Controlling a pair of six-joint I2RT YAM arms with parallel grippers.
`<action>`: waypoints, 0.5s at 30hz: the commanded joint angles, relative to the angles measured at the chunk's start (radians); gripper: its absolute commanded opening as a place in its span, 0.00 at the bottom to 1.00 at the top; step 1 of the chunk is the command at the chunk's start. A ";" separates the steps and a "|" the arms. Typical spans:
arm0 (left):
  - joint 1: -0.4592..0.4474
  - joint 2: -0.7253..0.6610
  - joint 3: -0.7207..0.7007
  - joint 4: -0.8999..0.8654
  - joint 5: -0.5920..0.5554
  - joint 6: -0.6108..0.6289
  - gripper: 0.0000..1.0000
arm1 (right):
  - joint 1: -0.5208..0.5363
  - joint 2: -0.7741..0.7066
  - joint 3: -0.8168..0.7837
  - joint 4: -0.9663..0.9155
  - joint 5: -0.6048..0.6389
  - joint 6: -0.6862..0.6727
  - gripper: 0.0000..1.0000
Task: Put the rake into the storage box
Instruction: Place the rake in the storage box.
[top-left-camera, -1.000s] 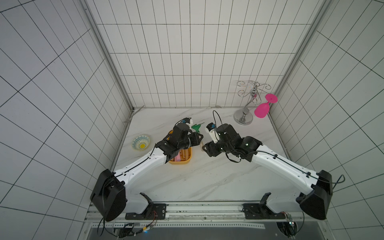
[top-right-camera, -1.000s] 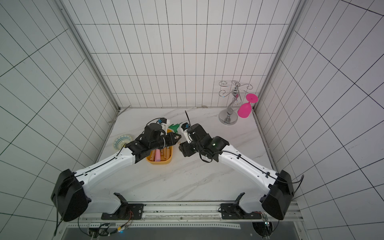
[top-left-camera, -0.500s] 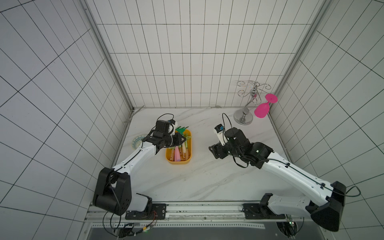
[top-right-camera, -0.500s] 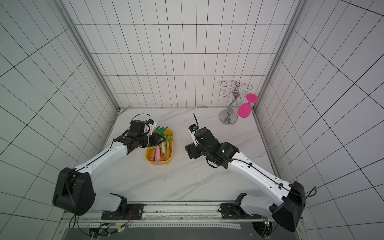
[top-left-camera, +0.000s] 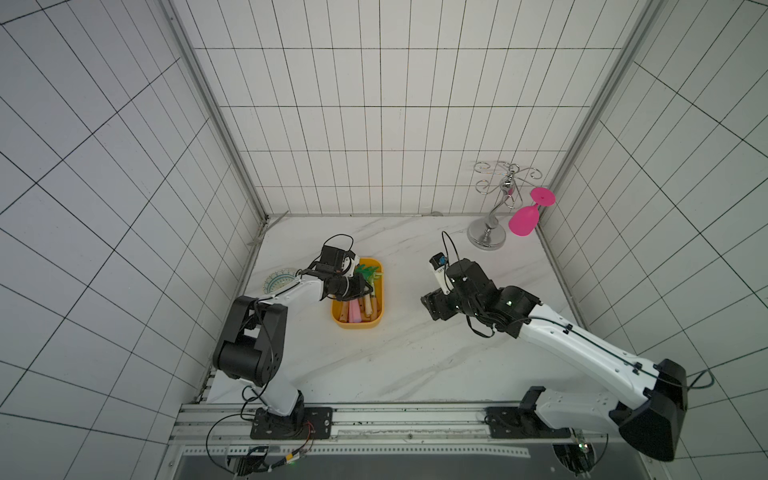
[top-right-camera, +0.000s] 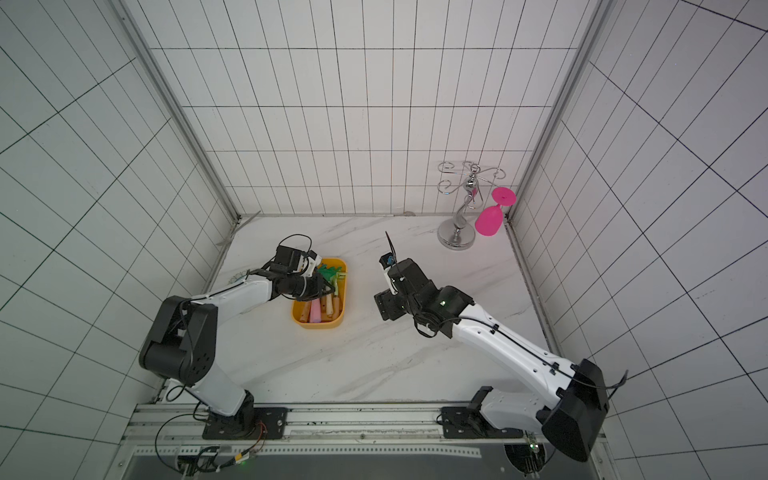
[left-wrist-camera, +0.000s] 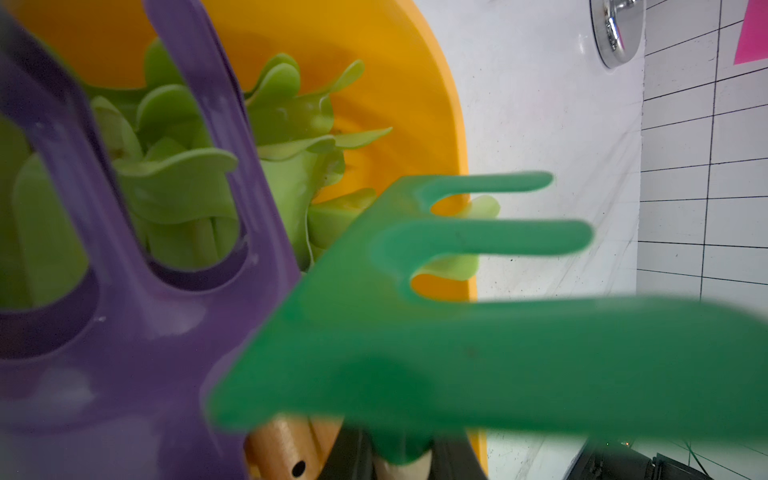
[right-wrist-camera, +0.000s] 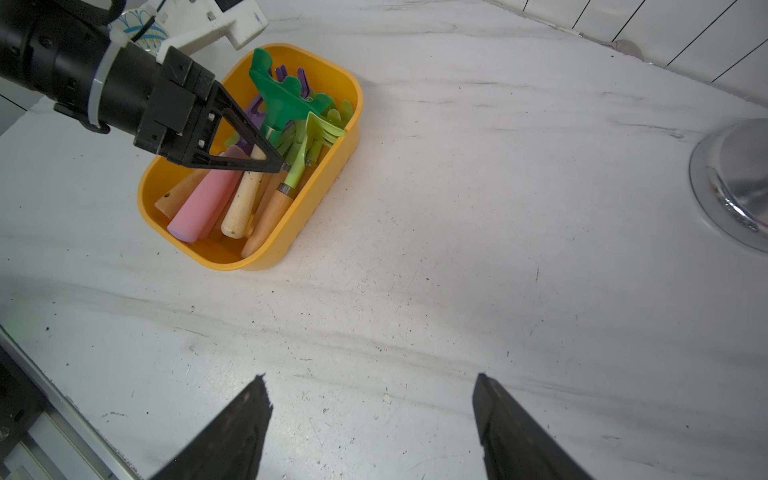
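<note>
1. One storage box (right-wrist-camera: 309, 195), upper left of the right wrist view.
2. In the box: one dark green rake (right-wrist-camera: 282, 95), one purple rake (left-wrist-camera: 158, 332), and light green rakes (right-wrist-camera: 320, 124) too overlapped to count.
3. One patterned plate (top-left-camera: 277, 283).
4. One metal stand (top-left-camera: 486, 240).
5. One pink glass (top-left-camera: 523, 222).
6. Two grippers: left gripper (right-wrist-camera: 279, 166) and right gripper (right-wrist-camera: 370, 380).

Light was bright and even, shadows soft; wall tiles (top-left-camera: 374, 124) bowed at frame edges; close-up green rake (left-wrist-camera: 457, 332) was blurred.

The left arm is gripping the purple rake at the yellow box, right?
No. The jaws of the left arm grip the dark green rake at the yellow box, not the purple rake. The right wrist view shows this.
</note>
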 joint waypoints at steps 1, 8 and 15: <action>0.005 0.025 0.005 0.050 0.005 0.019 0.14 | -0.017 0.026 -0.025 -0.003 0.004 -0.018 0.80; 0.010 -0.024 -0.010 0.065 -0.034 -0.003 0.53 | -0.037 0.049 -0.026 -0.002 0.000 -0.026 0.80; 0.005 -0.145 -0.009 0.016 -0.117 -0.039 0.64 | -0.081 0.047 -0.027 -0.002 -0.012 -0.028 0.81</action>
